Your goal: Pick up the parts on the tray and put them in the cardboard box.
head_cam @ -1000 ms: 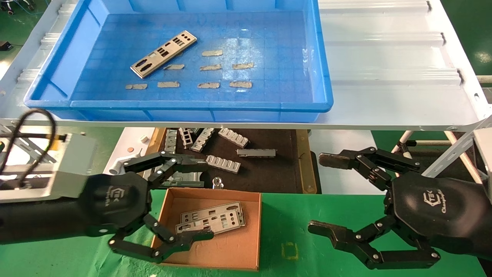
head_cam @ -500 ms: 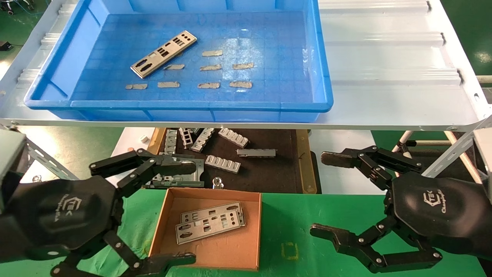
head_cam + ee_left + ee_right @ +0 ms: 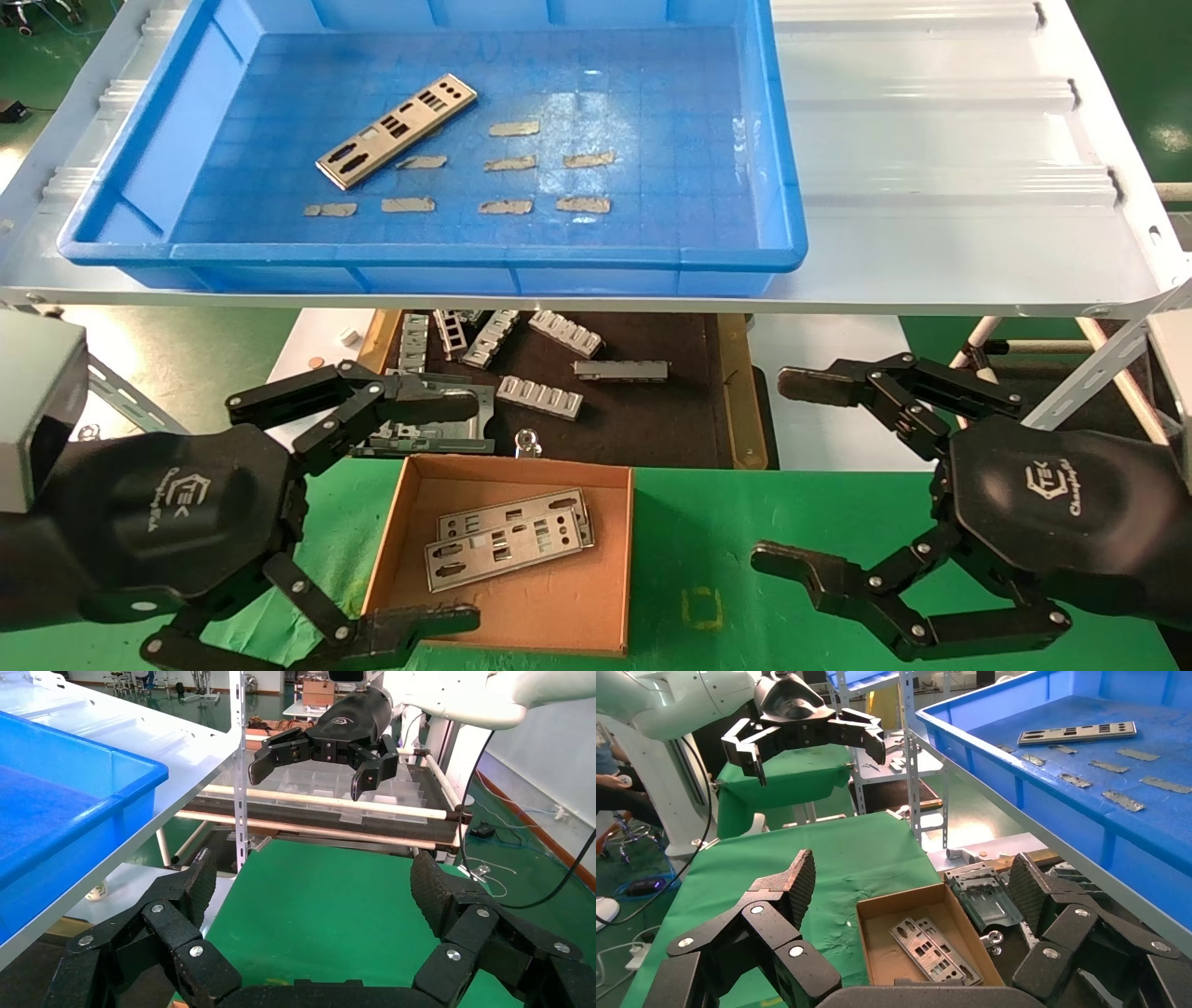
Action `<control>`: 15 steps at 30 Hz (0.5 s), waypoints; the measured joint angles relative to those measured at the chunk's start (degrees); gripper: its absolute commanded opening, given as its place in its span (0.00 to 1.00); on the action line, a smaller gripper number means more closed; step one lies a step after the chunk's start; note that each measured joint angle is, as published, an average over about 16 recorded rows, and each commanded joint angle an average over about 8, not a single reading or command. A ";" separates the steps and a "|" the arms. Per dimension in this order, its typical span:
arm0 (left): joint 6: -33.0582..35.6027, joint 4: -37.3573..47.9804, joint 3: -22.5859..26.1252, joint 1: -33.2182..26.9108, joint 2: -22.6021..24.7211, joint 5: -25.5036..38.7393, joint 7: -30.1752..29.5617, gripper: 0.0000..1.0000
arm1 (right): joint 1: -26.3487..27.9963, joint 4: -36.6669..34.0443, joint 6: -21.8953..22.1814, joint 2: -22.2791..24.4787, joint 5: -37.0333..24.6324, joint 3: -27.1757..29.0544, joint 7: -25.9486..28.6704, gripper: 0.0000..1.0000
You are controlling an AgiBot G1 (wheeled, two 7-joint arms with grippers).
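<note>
Between picks: two plates [image 3: 510,536] lie in the box [image 3: 559,610], one plate [image 3: 397,130] is left in the tray [image 3: 782,186]. Left gripper [image 3: 410,513] and right gripper [image 3: 801,471] are spread empty; a reach to the tray is called for.

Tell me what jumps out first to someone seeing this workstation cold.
The big blue tray on the white shelf dominates, with one silver plate lying in it among small grey strips. Below, a cardboard box on the green table holds two plates. The left gripper beside the box and the right gripper further right both hang open and empty.
</note>
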 measured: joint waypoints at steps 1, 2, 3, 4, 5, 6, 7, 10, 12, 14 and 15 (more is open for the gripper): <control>-0.01 0.04 0.05 -0.03 0.02 0.04 0.02 1.00 | 0.00 0.00 0.00 0.00 0.00 0.00 0.00 1.00; -0.03 0.09 0.09 -0.06 0.04 0.07 0.04 1.00 | 0.00 0.00 0.00 0.00 0.00 0.00 0.00 1.00; -0.04 0.13 0.13 -0.09 0.06 0.10 0.06 1.00 | 0.00 0.00 0.00 0.00 0.00 0.00 0.00 1.00; -0.05 0.16 0.17 -0.11 0.07 0.13 0.08 1.00 | 0.00 0.00 0.00 0.00 0.00 0.00 0.00 1.00; -0.06 0.19 0.20 -0.13 0.09 0.15 0.10 1.00 | 0.00 0.00 0.00 0.00 0.00 0.00 0.00 1.00; -0.07 0.22 0.23 -0.15 0.10 0.18 0.12 1.00 | 0.00 0.00 0.00 0.00 0.00 0.00 0.00 1.00; -0.08 0.25 0.26 -0.17 0.11 0.20 0.13 1.00 | 0.00 0.00 0.00 0.00 0.00 0.00 0.00 1.00; -0.11 0.32 0.34 -0.22 0.14 0.25 0.16 1.00 | 0.00 0.00 -0.01 0.00 0.00 0.00 0.00 1.00; -0.12 0.36 0.38 -0.25 0.16 0.28 0.18 1.00 | 0.00 0.00 -0.01 0.00 0.00 0.00 0.00 1.00; -0.13 0.39 0.41 -0.27 0.17 0.31 0.19 1.00 | 0.00 0.00 -0.01 0.00 0.00 0.00 0.00 1.00; -0.14 0.41 0.43 -0.28 0.17 0.32 0.20 1.00 | 0.00 0.00 -0.01 0.00 0.00 0.00 0.00 1.00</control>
